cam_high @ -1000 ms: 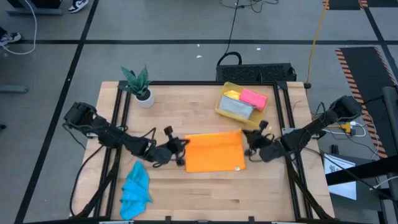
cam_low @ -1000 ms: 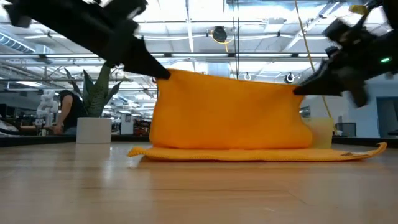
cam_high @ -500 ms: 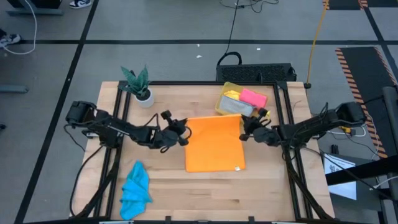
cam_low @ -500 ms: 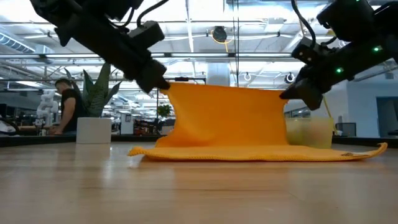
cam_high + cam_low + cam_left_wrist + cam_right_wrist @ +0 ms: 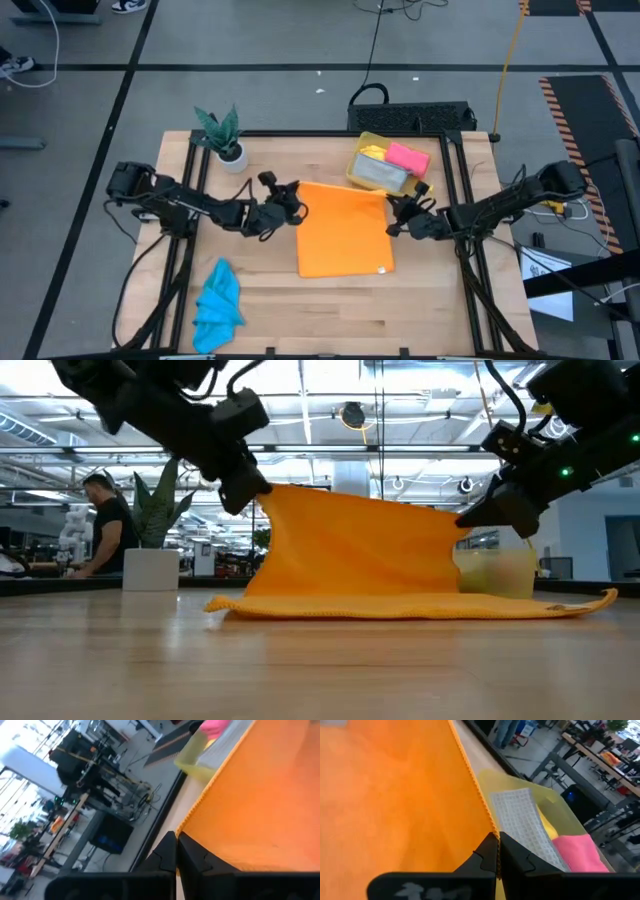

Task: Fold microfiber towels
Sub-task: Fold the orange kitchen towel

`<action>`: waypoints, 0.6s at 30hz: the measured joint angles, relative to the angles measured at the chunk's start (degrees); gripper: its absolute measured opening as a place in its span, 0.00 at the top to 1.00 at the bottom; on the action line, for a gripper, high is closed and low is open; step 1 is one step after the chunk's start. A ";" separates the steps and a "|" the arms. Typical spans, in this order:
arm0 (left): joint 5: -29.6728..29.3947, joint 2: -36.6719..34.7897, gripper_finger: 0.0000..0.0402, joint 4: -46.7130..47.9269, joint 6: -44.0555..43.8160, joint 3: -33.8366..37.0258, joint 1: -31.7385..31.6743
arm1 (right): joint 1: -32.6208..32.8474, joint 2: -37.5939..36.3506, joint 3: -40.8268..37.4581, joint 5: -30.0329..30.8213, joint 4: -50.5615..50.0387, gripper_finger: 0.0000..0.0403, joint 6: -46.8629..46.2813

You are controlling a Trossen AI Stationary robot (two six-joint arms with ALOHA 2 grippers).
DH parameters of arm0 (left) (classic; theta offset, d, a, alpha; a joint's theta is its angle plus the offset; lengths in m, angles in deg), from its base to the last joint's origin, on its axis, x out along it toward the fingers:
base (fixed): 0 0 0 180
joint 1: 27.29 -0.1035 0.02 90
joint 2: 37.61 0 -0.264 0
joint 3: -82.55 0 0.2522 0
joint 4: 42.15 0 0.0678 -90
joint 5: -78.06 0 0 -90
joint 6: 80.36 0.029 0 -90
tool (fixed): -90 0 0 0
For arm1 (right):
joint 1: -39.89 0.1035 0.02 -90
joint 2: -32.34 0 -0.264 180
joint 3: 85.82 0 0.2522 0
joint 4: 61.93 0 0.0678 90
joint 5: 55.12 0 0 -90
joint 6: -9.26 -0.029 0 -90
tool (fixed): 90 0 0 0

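1. Wooden tabletop [image 5: 330, 300] seen from above: the left gripper [image 5: 291, 205] and right gripper [image 5: 392, 222] each clamp a corner of the orange towel [image 5: 343, 235] at mid-table, apparently carrying that edge toward the back to spread it out. The blue towel [image 5: 218, 301] lies crumpled near the front left corner; a yellow bin [image 5: 362, 163] near the back right corner holds the pink towel [image 5: 407, 157], the grey towel [image 5: 381, 173] and a sliver of the yellow towel [image 5: 373, 151].
2. Table-level view, unlike the overhead, shows the pinched edge raised, the rest resting flat, and a person [image 5: 105, 525] in the room behind.
3. Left wrist view shows the fingers shut on the hem.
4. Right wrist view shows the same grip, bin just beyond.
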State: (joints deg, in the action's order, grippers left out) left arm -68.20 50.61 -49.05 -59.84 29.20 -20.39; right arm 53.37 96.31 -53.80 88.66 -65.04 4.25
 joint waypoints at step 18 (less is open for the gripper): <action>12.70 0.00 0.98 -6.00 18.92 -0.02 -7.41 | 0.00 0.00 -13.77 -2.55 30.96 1.00 7.07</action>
State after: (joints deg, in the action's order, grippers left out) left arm -55.51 50.61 -55.05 -40.92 29.18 -27.79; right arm 53.37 96.31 -67.57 86.11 -34.08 11.32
